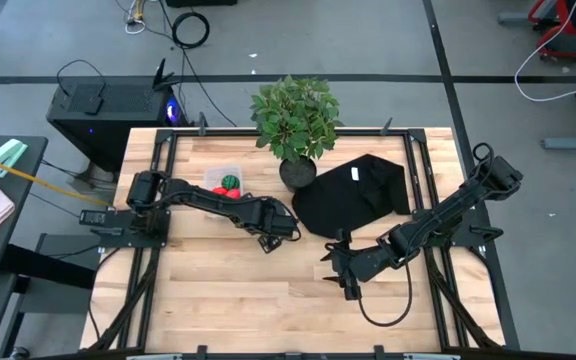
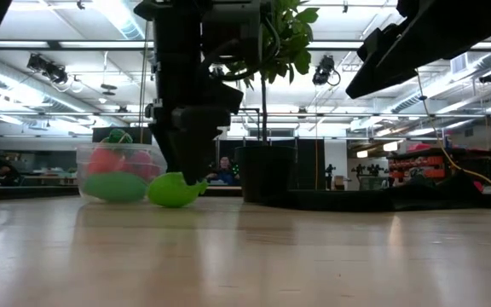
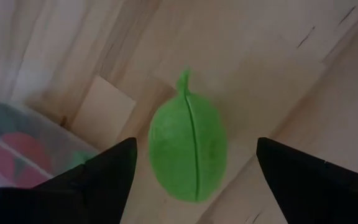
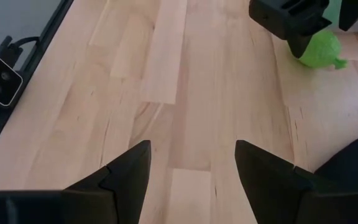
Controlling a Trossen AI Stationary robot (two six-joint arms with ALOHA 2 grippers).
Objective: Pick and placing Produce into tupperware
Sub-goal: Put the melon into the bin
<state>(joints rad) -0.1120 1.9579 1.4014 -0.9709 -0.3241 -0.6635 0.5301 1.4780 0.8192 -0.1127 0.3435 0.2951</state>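
A light green oblong toy fruit [image 3: 188, 152] with a small stem lies on its side on the wooden table, just beside the tupperware [image 3: 5, 124]. My left gripper [image 3: 194, 143] is open and hangs over the fruit, one finger on each side of it and neither touching. From overhead, the left gripper [image 1: 276, 236] hides the fruit. The clear tub [image 1: 224, 176] holds red, pink and green pieces [image 2: 113, 175]. The low view shows the fruit [image 2: 176, 189] resting on the tabletop. My right gripper [image 4: 192, 146] is open over bare wood, toward the table's right and near side [image 1: 343, 272].
A potted leafy plant [image 1: 293, 120] stands near the table's far edge. A black cloth [image 1: 358, 195] lies just to its right, between the two arms. Bare wood [image 1: 228, 290] fills the near half of the table. A black frame rail [image 4: 17, 68] runs along the table edge.
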